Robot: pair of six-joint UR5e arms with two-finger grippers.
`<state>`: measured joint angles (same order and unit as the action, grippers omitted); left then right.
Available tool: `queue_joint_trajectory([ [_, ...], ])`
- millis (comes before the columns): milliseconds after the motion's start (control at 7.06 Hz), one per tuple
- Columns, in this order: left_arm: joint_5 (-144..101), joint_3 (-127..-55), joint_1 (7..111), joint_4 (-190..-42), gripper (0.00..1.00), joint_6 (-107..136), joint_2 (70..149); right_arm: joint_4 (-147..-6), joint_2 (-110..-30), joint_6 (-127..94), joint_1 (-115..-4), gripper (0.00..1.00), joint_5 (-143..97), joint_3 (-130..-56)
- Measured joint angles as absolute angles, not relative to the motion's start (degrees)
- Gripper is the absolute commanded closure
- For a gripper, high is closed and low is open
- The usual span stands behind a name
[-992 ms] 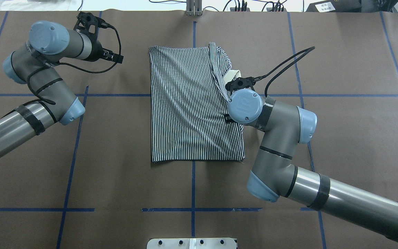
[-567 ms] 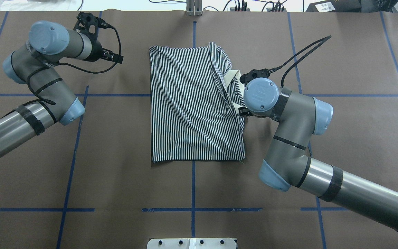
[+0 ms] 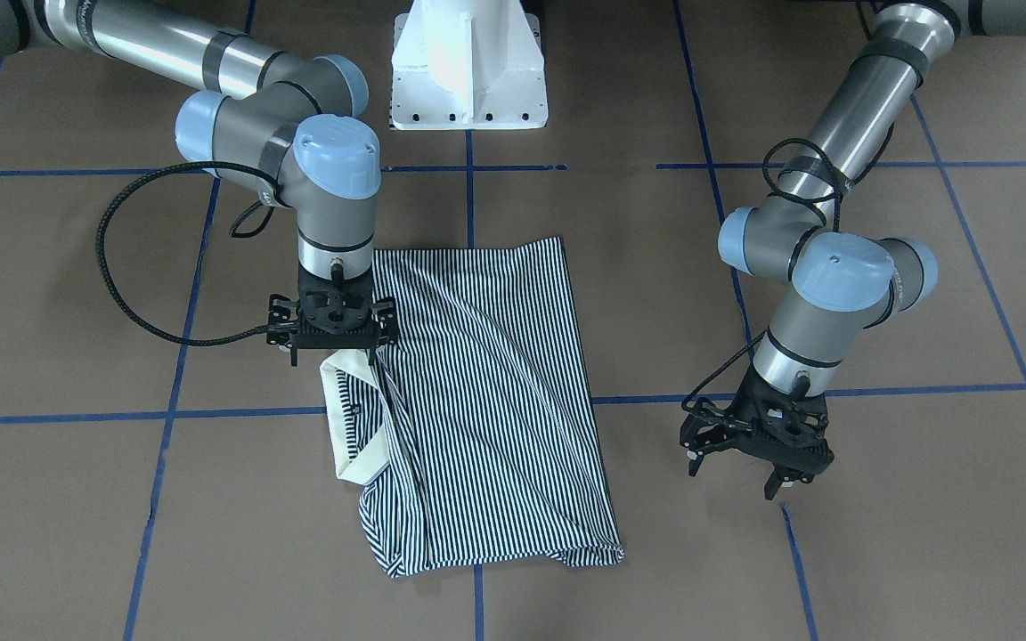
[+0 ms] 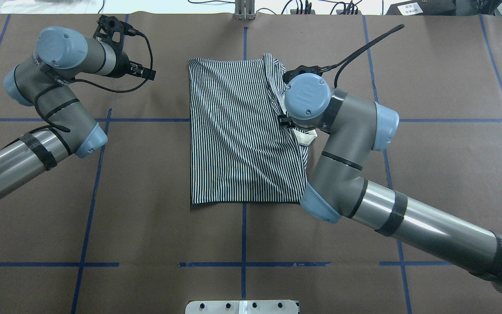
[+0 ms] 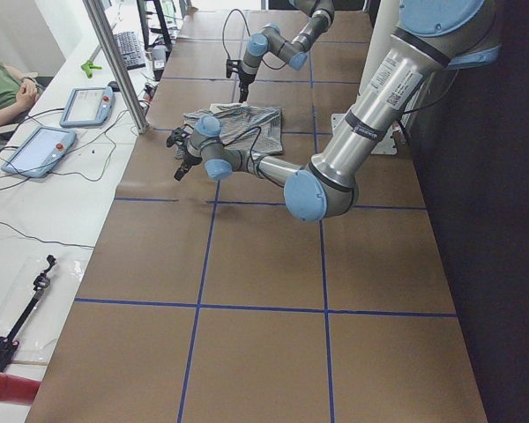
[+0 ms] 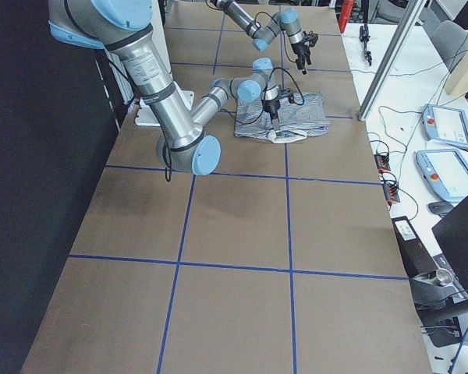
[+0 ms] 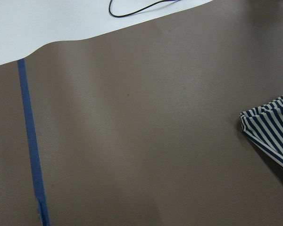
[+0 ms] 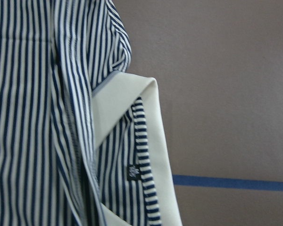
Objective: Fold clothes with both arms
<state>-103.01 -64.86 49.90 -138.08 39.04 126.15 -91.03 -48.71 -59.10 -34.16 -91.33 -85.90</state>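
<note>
Right tool (image 3: pixel 335 354), grip unclear, swung back over shirt (image 3: pixel 495 401) on brown paper (image 3: pixel 77 534); left tool (image 3: pixel 736 481) gapes empty.

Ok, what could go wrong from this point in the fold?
1. The cream collar sticks out past the folded edge of the striped shirt, close by the right gripper; a poor pinch could leave it poking out.
2. The left gripper hangs open off the cloth, so nothing pins the shirt; a sideways pull might drag the whole shirt or undo the fold.
</note>
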Motion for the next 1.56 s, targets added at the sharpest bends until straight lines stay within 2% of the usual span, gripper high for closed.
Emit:
queue_joint_trajectory([
  [425,-103.43,-64.86,49.92,-138.1,0.0,39.11,126.13,-90.27,-41.92,-60.57,-34.14,0.0,-91.27,-76.32],
  [1559,-104.76,-64.94,49.92,-138.17,0.0,39.11,126.04,-90.13,-40.31,-57.67,-36.3,0.0,-91.59,-69.5],
])
